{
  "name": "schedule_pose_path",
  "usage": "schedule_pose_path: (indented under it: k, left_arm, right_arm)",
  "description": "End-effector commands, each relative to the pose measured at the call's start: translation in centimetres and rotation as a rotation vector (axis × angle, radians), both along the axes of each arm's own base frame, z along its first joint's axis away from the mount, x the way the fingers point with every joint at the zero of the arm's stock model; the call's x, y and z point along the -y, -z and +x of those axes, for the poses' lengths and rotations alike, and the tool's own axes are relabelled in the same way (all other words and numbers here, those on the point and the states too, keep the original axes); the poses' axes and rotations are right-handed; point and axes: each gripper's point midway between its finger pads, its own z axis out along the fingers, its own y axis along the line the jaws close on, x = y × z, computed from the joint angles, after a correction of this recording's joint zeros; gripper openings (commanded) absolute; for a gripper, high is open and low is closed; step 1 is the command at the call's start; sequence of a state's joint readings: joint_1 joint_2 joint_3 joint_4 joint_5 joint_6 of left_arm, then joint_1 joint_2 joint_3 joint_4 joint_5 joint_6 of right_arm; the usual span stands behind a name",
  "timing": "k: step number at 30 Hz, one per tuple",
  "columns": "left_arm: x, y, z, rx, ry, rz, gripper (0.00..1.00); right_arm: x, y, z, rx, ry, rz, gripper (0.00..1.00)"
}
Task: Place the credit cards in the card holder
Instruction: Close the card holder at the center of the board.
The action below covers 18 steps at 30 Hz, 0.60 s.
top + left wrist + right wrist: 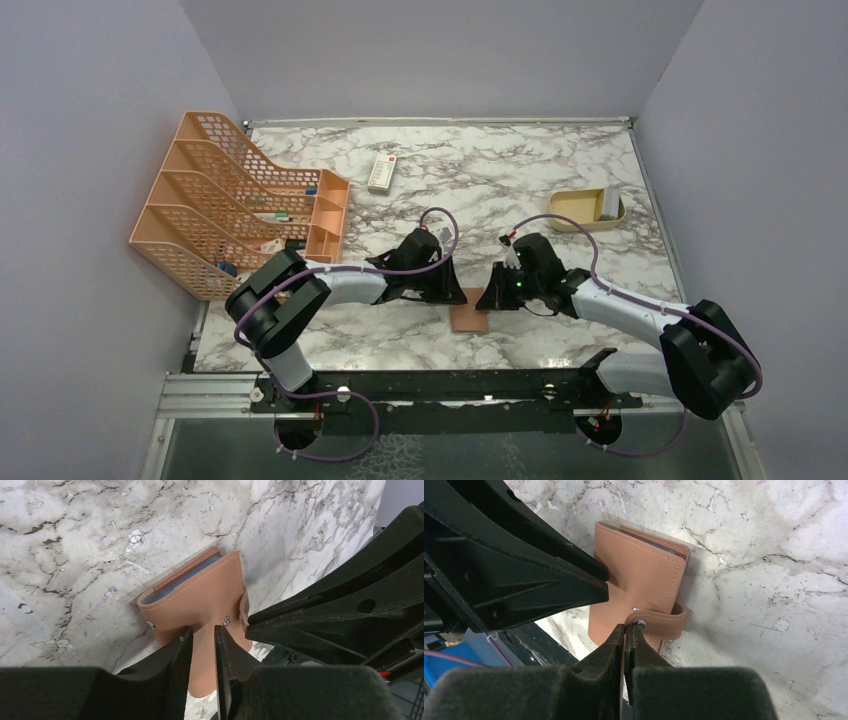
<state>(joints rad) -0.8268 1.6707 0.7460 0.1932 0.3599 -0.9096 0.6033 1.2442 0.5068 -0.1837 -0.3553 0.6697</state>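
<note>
The right pincer is clenched tight, its tips meeting on the free end of the clasp tab. It seems to nip the tab just by the snap, most likely to press the strap shut or pull it off the stud; which of the two cannot be told. The left pincer is clamped on the left edge of the card holder, with brown leather filling the gap between its fingers. That grip looks meant to steady the holder so it does not slide or flip while the other arm works the tab. The holder sits folded between the two pincers, at the near middle of the tabletop, its far edge down on the marble and its near edge free of both pincers. A blue card shows as a thin edge tucked under the cover, so at least one is already inside. Well apart, towards the far right, grey cards lie at one end of a shallow box, which suggests the job may not be finished. An orange file rack stands at the far left and plays no part here.
</note>
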Motion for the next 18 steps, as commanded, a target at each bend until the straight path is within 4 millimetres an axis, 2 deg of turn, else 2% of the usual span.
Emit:
schedule_pose_path:
  k: [1, 18]
  left_arm:
    - [-0.08, 1.06, -1.07, -0.037, 0.024, 0.005, 0.25]
    - [-0.08, 0.96, -1.03, -0.033, 0.022, 0.003, 0.26]
  right_arm:
    - [-0.68, -0.06, -0.33, -0.007, -0.026, 0.030, 0.03]
    - [-0.95, -0.34, -0.28, -0.014, -0.046, 0.027, 0.01]
